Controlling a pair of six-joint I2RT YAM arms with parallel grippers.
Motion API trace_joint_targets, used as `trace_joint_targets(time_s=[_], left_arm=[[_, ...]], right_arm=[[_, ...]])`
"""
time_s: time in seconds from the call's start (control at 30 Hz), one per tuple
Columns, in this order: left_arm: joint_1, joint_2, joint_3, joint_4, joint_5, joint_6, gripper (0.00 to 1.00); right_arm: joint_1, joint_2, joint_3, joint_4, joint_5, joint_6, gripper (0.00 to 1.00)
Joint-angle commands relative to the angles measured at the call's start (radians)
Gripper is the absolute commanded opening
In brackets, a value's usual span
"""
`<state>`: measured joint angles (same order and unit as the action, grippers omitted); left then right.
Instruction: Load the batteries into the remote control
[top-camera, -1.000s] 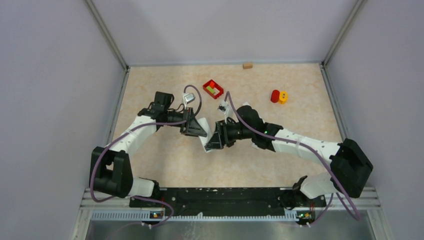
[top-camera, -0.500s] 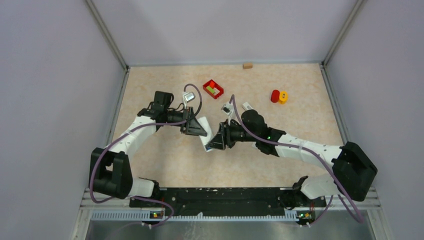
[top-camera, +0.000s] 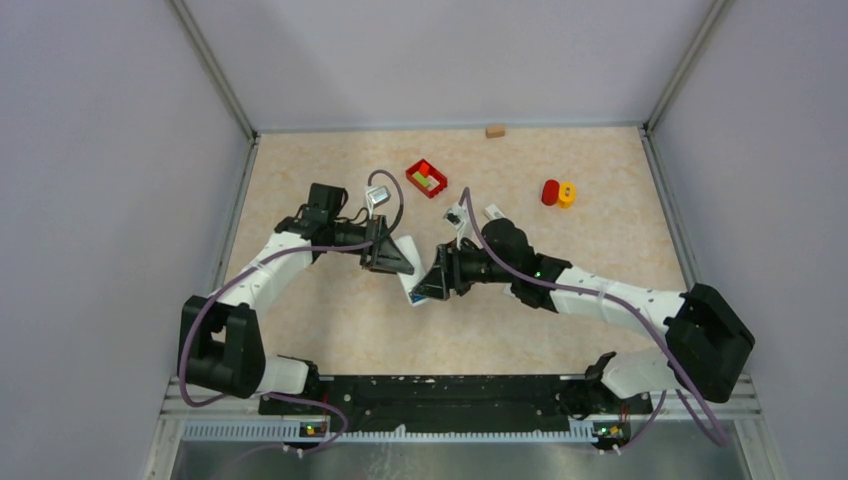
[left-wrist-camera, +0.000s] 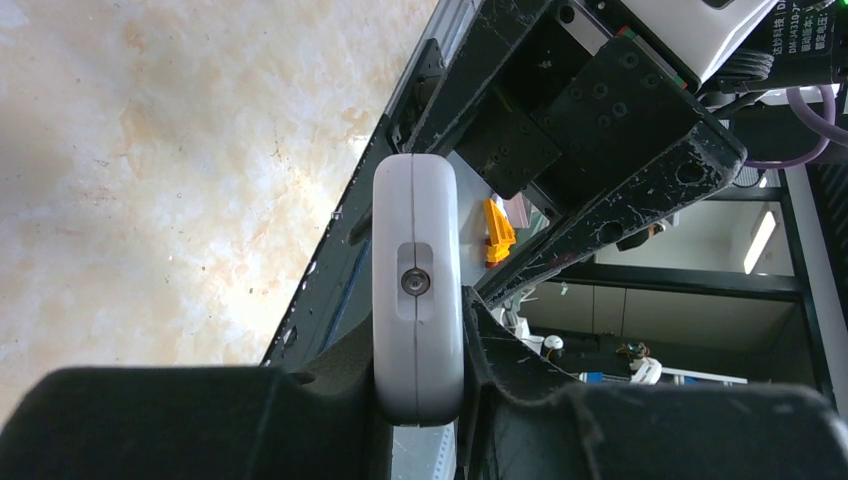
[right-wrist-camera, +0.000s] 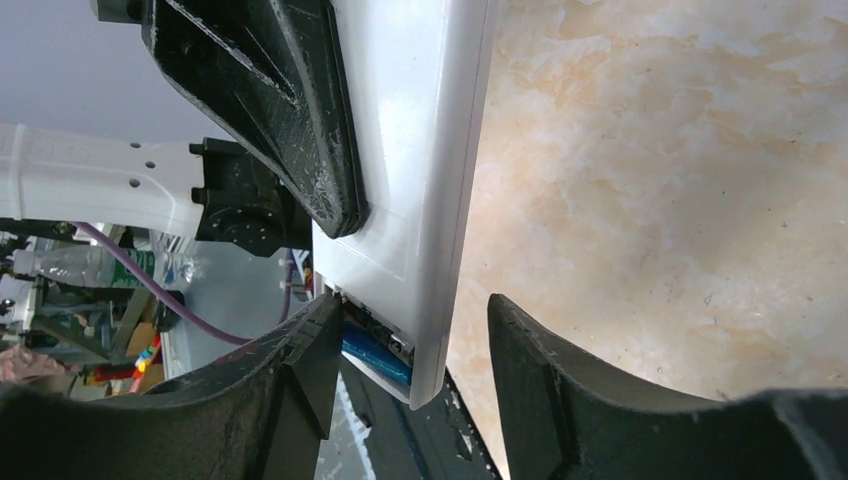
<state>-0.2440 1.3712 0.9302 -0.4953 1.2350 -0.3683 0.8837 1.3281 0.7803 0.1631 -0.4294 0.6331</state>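
I see the remote control (left-wrist-camera: 418, 280) wedged between the fingers of the left gripper (left-wrist-camera: 418, 375), its far end reaching out past their tips. That end sits between the right gripper (right-wrist-camera: 412, 325) fingers (right-wrist-camera: 300, 365), closer to one than the other. A battery (right-wrist-camera: 375, 358) lies in its compartment beside the closer finger.

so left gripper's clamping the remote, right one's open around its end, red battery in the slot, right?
The battery in the slot is blue, not red; right wrist view shows it. The left gripper clamps the remote, right gripper open around its end: correct.
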Motion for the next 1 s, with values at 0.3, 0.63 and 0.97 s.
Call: trace_joint_targets(time_s=[0.3, 0.63, 0.97], left_arm=[[-0.003, -0.02, 0.042, -0.01, 0.034, -0.001, 0.0], [-0.003, -0.026, 0.042, -0.016, 0.032, 0.003, 0.0], [-0.003, -0.027, 0.041, -0.017, 0.03, 0.008, 0.0]], right_arm=[[-0.002, -0.018, 0.041, 0.037, -0.137, -0.013, 0.86], [0.016, 0.067, 0.081, 0.027, -0.151, -0.017, 0.67], [0.016, 0.067, 0.063, 0.07, -0.177, 0.018, 0.71]])
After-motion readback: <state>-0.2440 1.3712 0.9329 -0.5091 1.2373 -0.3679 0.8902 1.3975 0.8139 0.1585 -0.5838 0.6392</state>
